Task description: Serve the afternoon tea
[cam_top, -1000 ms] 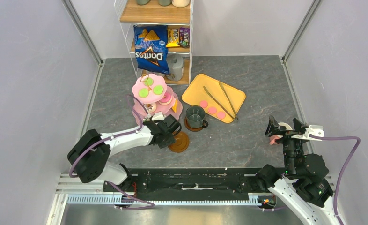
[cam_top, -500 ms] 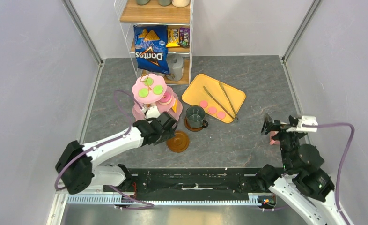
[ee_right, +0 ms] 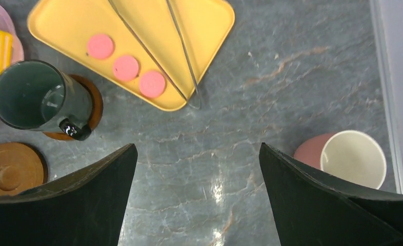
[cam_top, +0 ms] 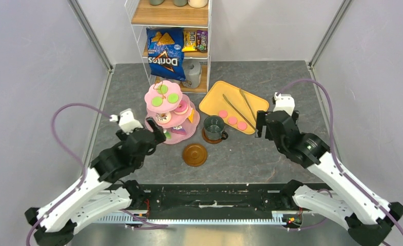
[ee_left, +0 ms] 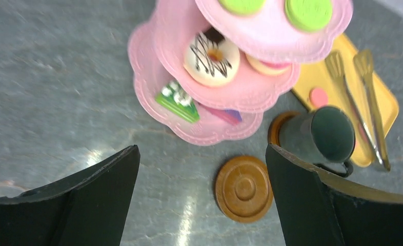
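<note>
The pink three-tier stand [cam_top: 161, 97] holds green macarons [ee_left: 307, 10], a donut [ee_left: 211, 55] and a green cake slice [ee_left: 178, 100]. A dark-green mug [cam_top: 214, 126] stands on a brown saucer [ee_right: 94, 105]. An empty brown saucer [cam_top: 195, 154] lies in front of it. My left gripper [cam_top: 157, 136] hovers open, high above the table near the stand and this saucer [ee_left: 244, 188]. My right gripper [cam_top: 261, 127] is open over bare table near the tray. The pink mug [ee_right: 350, 159] shows to its right in the right wrist view; the right arm hides it from above.
A yellow tray [cam_top: 215, 100] carries metal tongs [cam_top: 243, 108] and three pink macarons [cam_top: 233, 120]. A wire shelf [cam_top: 171, 15] at the back holds a blue Doritos bag [cam_top: 164, 55]. Grey walls close in both sides.
My left gripper has opened, lifted and pulled back to the left, away from the empty saucer, which stays on the table. My right arm has swung from the pink mug toward the tray.
</note>
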